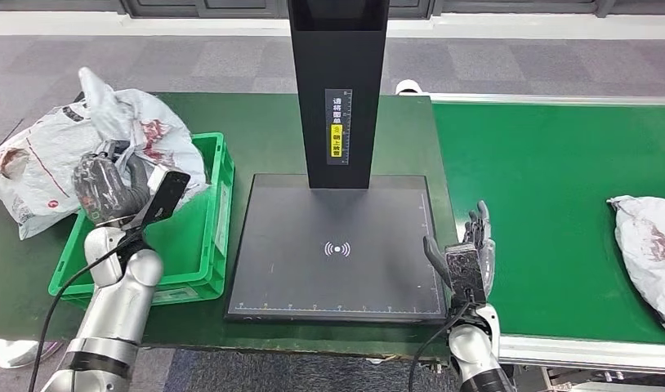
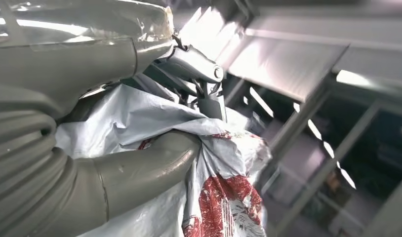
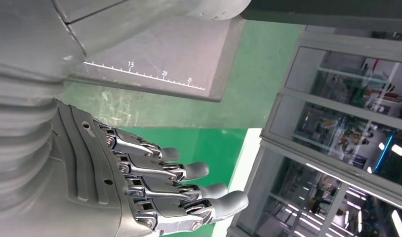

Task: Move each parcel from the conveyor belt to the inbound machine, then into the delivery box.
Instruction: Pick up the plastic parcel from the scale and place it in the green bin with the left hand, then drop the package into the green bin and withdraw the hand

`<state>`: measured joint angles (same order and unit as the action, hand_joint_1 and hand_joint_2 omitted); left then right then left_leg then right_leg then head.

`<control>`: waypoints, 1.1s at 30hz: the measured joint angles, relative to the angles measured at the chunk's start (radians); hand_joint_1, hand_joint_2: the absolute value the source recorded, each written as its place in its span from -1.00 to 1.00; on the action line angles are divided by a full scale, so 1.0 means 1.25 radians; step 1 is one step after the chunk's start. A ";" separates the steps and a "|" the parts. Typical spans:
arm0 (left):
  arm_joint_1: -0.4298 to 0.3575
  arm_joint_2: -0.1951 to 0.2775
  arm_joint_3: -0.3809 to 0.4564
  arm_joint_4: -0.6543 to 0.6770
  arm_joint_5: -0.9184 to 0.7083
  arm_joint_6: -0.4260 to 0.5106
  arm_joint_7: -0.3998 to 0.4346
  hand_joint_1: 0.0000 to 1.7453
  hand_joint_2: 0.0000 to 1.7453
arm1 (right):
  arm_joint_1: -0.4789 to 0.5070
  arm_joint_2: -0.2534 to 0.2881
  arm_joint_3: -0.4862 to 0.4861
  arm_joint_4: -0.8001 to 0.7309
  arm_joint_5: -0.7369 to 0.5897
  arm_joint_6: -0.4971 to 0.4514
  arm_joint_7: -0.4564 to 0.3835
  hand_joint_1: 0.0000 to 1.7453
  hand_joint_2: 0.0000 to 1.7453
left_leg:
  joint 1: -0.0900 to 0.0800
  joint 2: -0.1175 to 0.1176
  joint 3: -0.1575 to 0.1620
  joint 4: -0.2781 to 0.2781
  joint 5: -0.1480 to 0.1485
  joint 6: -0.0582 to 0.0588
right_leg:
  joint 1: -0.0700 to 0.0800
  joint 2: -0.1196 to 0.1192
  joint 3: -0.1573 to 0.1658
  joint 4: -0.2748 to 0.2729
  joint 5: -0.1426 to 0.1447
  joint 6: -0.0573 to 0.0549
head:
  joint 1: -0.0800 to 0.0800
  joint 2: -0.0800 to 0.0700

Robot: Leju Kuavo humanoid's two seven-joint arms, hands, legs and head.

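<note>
My left hand [image 1: 110,186] grips a crumpled white plastic parcel with red print [image 1: 137,122] and holds it over the green delivery box [image 1: 208,245]. Up close, the thumb and fingers of the left hand [image 2: 140,168] clamp the parcel's [image 2: 219,197] folds. A second white parcel [image 1: 31,175] lies over the box's left rim. My right hand [image 1: 468,253] is open, fingers straight, at the right front corner of the black inbound machine plate [image 1: 337,245]. Another white parcel [image 1: 652,245] lies on the green conveyor belt [image 1: 550,180] at the far right. In the wrist view the right hand [image 3: 154,182] holds nothing.
The machine's black column [image 1: 337,82] rises from the back of the plate. A green table [image 1: 256,122] carries the box and machine. The belt's metal rail [image 1: 591,351] runs along the front edge. Grey floor [image 1: 190,57] lies beyond.
</note>
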<state>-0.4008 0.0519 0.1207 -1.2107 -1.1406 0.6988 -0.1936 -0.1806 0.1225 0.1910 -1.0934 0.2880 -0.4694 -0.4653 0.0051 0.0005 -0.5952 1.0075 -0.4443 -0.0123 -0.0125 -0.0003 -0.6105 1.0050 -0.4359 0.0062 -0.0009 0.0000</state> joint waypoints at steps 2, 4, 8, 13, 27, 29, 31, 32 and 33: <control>0.009 0.009 0.049 -0.025 -0.029 0.000 -0.003 1.00 1.00 | 0.009 0.000 -0.003 -0.007 0.003 0.001 -0.001 -1.00 1.00 | 0.000 0.001 0.000 0.000 0.000 0.000 | 0.000 0.001 0.000 0.000 0.000 0.000 | 0.000 0.000; 0.014 0.028 0.102 -0.038 -0.040 0.000 -0.002 1.00 1.00 | 0.022 0.000 -0.009 -0.020 0.007 0.001 -0.002 -1.00 1.00 | 0.000 0.003 0.000 0.000 -0.001 -0.001 | 0.000 0.003 -0.001 0.000 0.000 0.000 | 0.000 0.000; 0.018 0.072 0.190 -0.024 -0.072 0.000 0.045 1.00 1.00 | 0.044 0.000 -0.016 -0.043 0.025 0.003 0.002 -1.00 1.00 | 0.000 0.003 0.000 0.000 -0.001 -0.001 | 0.002 0.003 -0.002 0.000 -0.001 -0.001 | 0.000 0.000; 0.010 0.141 0.205 0.100 -0.112 -0.124 0.134 0.49 1.00 | 0.059 0.000 -0.019 -0.067 0.033 0.006 0.007 -1.00 1.00 | 0.000 0.003 0.000 0.000 -0.001 -0.002 | 0.002 0.003 -0.002 0.000 -0.001 -0.002 | 0.000 0.000; -0.121 0.218 0.017 0.446 -0.081 -0.450 0.016 -1.00 1.00 | 0.080 -0.001 -0.046 -0.134 0.056 0.061 0.028 -1.00 1.00 | 0.000 0.002 0.002 0.000 -0.001 -0.003 | 0.002 0.002 -0.001 0.000 0.000 -0.003 | 0.000 0.000; -0.129 0.218 0.012 0.457 -0.033 -0.465 -0.044 -1.00 1.00 | 0.084 -0.001 -0.050 -0.140 0.057 0.063 0.029 -1.00 1.00 | 0.000 0.002 0.002 0.000 0.000 -0.003 | 0.002 0.002 -0.001 0.000 0.000 -0.003 | 0.000 0.000; -0.131 0.215 0.010 0.463 0.018 -0.484 -0.099 -1.00 1.00 | 0.087 -0.001 -0.055 -0.146 0.059 0.069 0.030 -1.00 1.00 | 0.000 0.002 0.002 0.000 0.000 -0.003 | 0.002 0.002 -0.001 0.000 0.000 -0.003 | 0.000 0.000; -0.131 0.214 0.008 0.464 0.041 -0.492 -0.116 -1.00 1.00 | 0.088 -0.001 -0.056 -0.147 0.059 0.072 0.030 -1.00 1.00 | 0.000 0.002 0.002 0.000 0.000 -0.004 | 0.002 0.002 -0.001 0.000 0.000 -0.003 | 0.000 0.000; -0.131 0.213 0.004 0.464 0.060 -0.498 -0.126 -1.00 1.00 | 0.088 -0.001 -0.057 -0.148 0.059 0.074 0.030 -1.00 1.00 | 0.000 0.002 0.002 0.000 0.000 -0.004 | 0.002 0.002 -0.001 0.000 0.000 -0.003 | 0.000 0.000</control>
<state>-0.5642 0.3178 0.1261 -0.6313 -1.0653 0.0758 -0.3509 -0.0703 0.1212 0.1202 -1.2786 0.3622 -0.3767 -0.4275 0.0055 0.0030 -0.5932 1.0075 -0.4447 -0.0167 -0.0097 0.0024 -0.6114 1.0051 -0.4363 0.0021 -0.0008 0.0000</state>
